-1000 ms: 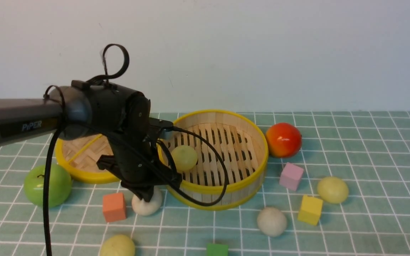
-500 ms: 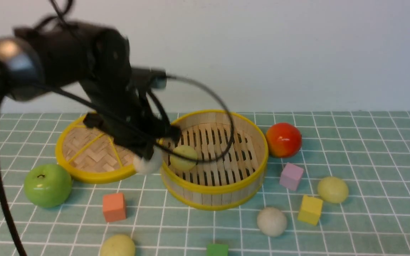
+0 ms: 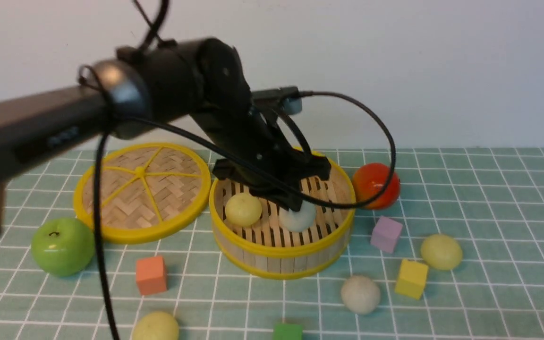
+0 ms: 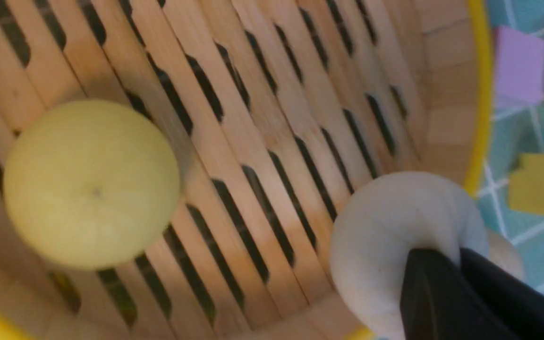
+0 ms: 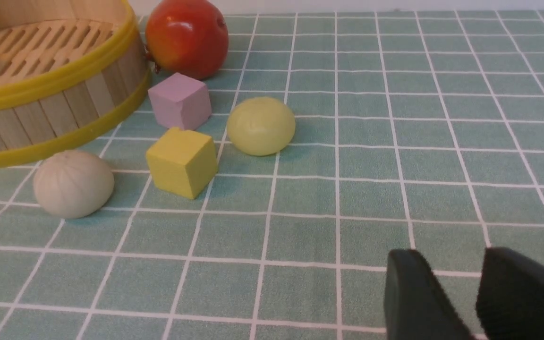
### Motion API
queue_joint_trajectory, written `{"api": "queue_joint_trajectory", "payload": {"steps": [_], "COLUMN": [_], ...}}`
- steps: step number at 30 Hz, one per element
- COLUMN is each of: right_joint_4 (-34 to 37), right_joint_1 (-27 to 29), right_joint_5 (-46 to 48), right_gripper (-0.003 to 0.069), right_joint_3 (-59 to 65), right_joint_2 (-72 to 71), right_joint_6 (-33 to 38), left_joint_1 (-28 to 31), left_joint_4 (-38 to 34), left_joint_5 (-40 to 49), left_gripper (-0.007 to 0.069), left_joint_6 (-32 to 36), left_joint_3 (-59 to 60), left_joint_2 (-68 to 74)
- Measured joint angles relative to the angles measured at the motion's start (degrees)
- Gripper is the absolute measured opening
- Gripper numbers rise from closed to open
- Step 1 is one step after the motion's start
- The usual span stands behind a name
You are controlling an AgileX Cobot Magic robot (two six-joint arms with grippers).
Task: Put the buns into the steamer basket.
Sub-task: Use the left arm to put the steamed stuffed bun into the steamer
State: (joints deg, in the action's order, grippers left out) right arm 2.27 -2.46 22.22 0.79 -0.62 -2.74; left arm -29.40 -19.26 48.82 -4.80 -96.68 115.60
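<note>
My left gripper (image 3: pixel 295 208) is shut on an off-white bun (image 3: pixel 297 218) and holds it inside the steamer basket (image 3: pixel 281 250), at its middle right. The left wrist view shows the fingers (image 4: pixel 456 255) pinching that bun (image 4: pixel 395 226) over the slats, near the basket wall (image 4: pixel 442 94). A yellow-green bun (image 3: pixel 242 209) lies in the basket's left part. On the cloth lie an off-white bun (image 3: pixel 360 294) and two yellow-green buns (image 3: pixel 441 251) (image 3: pixel 156 327). My right gripper (image 5: pixel 456 269) is open and empty, low over the cloth.
The woven lid (image 3: pixel 142 189) lies left of the basket. A green apple (image 3: pixel 63 246) is at front left and a red-orange fruit (image 3: pixel 376 185) right of the basket. Orange (image 3: pixel 151 275), pink (image 3: pixel 386 233), yellow (image 3: pixel 411 278) and green (image 3: pixel 287 331) cubes are scattered.
My left gripper lifted the off-white bun from the cloth in front of the basket, carried it up and to the right over the rim, and now holds it inside the basket.
</note>
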Motion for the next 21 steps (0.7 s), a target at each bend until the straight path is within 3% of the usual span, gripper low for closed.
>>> {"api": "queue_joint_trajectory", "payload": {"steps": [6, 13, 18, 21], "right_joint_4": [0.0, 0.0, 0.0, 0.0], "right_joint_1": [0.0, 0.0, 0.0, 0.0], "right_joint_5": [0.0, 0.0, 0.0, 0.0], "right_gripper": [0.0238, 0.0238, 0.0238, 0.0238], "right_joint_3": [0.0, 0.0, 0.0, 0.0], "right_joint_2": [0.0, 0.0, 0.0, 0.0], "right_joint_6": [0.0, 0.0, 0.0, 0.0], "left_joint_1": [0.0, 0.0, 0.0, 0.0], "left_joint_4": [2.3, 3.8, 8.9, 11.6], "left_joint_5": [-4.1, -2.6, 2.0, 6.4], "left_gripper": [0.002, 0.0094, 0.0288, 0.0359], "left_joint_6": [-3.2, -4.2, -7.0, -7.4], "left_joint_3": [0.0, -0.2, -1.2, -2.8], "left_joint_2": [3.3, 4.0, 2.9, 0.6]}}
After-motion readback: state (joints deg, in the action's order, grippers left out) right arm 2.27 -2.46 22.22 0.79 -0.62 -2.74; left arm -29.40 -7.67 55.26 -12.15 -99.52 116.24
